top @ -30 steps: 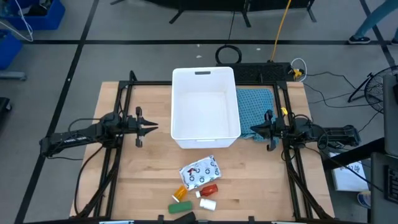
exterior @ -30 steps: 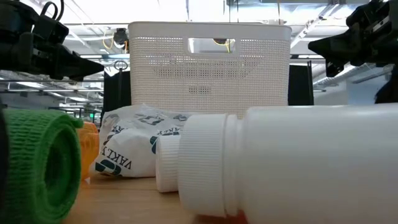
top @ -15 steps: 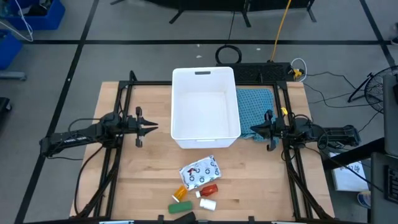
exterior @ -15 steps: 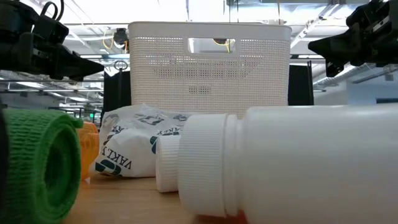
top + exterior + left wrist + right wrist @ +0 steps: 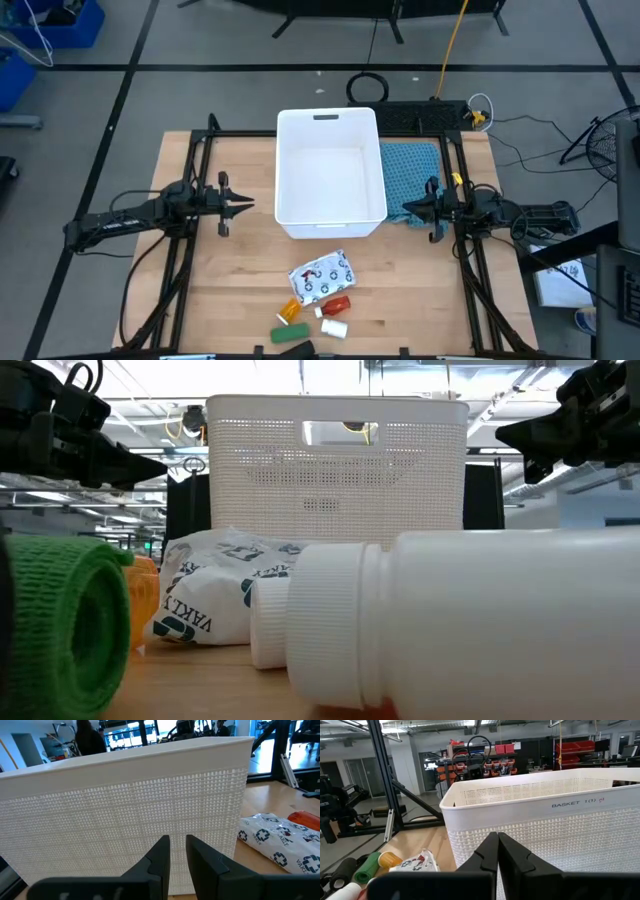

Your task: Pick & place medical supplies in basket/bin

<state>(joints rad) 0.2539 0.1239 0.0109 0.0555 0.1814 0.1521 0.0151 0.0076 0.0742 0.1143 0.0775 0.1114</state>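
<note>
The wooden desk [image 5: 230, 290] is seen from above with the white basket [image 5: 331, 175] standing at its middle toward the far edge, upright; nothing is visible inside it. A handle slot is noted in its far rim. A teal cloth [image 5: 410, 170] lies flat just beside the basket on the right arm's side, touching or nearly touching its wall.

The left claw [image 5: 246, 205] is held above the desk beside the basket's left wall, pointed at it; its fingers [image 5: 159, 857] are nearly closed with a narrow gap between them, and nothing is grasped. The right claw [image 5: 405, 210] is held at the basket's opposite side, over the cloth's near edge; its fingers [image 5: 490, 851] are pressed together, clenched on nothing.

The supplies are grouped on the desk in front of the basket, well apart from both claws. The white printed pouch [image 5: 323, 275] lies nearest the basket. Closer to the front edge are recorded an orange bottle [image 5: 289, 309], a red bottle [image 5: 336, 302], a white bottle [image 5: 333, 327] on its side, a green roll [image 5: 289, 333] and a dark roll [image 5: 303, 348] at the edge.
</note>
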